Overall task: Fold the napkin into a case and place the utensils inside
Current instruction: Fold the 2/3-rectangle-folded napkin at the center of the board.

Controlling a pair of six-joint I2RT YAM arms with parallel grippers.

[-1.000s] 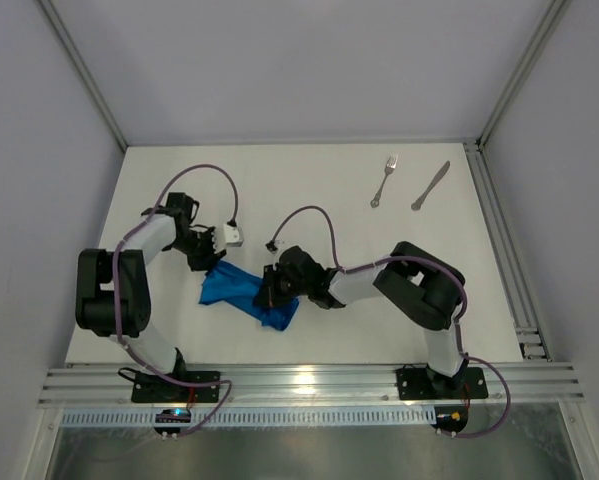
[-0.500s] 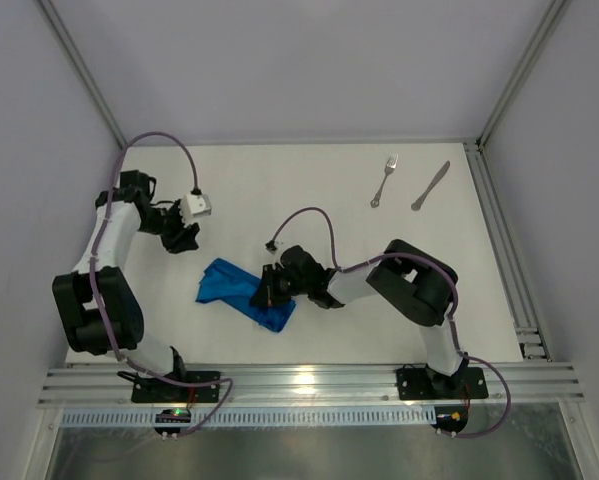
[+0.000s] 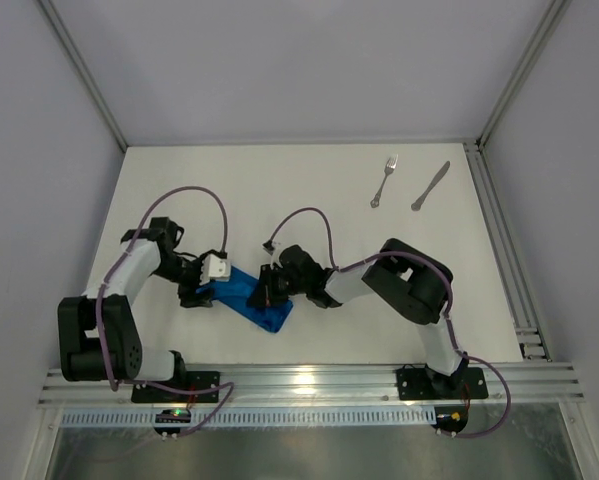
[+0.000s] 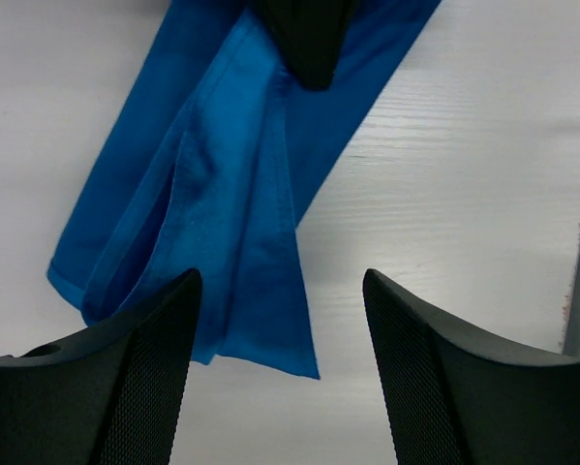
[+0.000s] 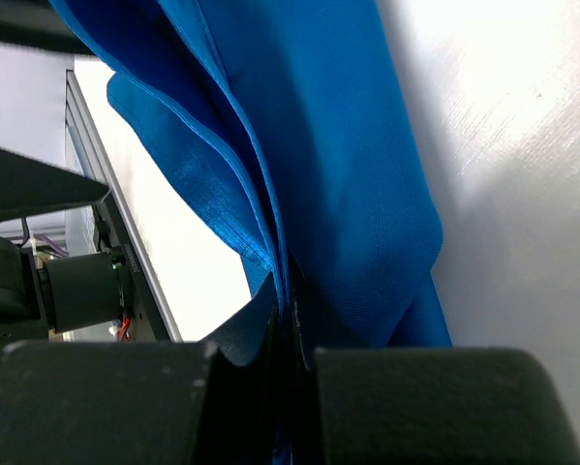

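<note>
The bright blue napkin [image 3: 251, 298] lies bunched in a long, loosely folded strip at the table's near middle. My right gripper [image 3: 268, 290] is shut on its layered edge, and the cloth fans out from the pinched jaws [image 5: 288, 310]. My left gripper [image 3: 195, 294] is at the strip's left end, open. In the left wrist view a corner of the napkin [image 4: 241, 184] lies between its spread fingers [image 4: 280, 291], not pinched. The silver fork [image 3: 383, 181] and knife [image 3: 430, 186] lie side by side at the far right, away from both arms. The cloth forms no case.
An aluminium rail [image 3: 309, 380] runs along the near edge with both arm bases on it. A slotted rail [image 3: 499, 240] borders the right side. Grey enclosure walls stand on three sides. Purple cables loop above each arm.
My left arm swung out to the back left, then came back down to the napkin's left end while its jaws opened. The right gripper kept its hold and hardly moved.
</note>
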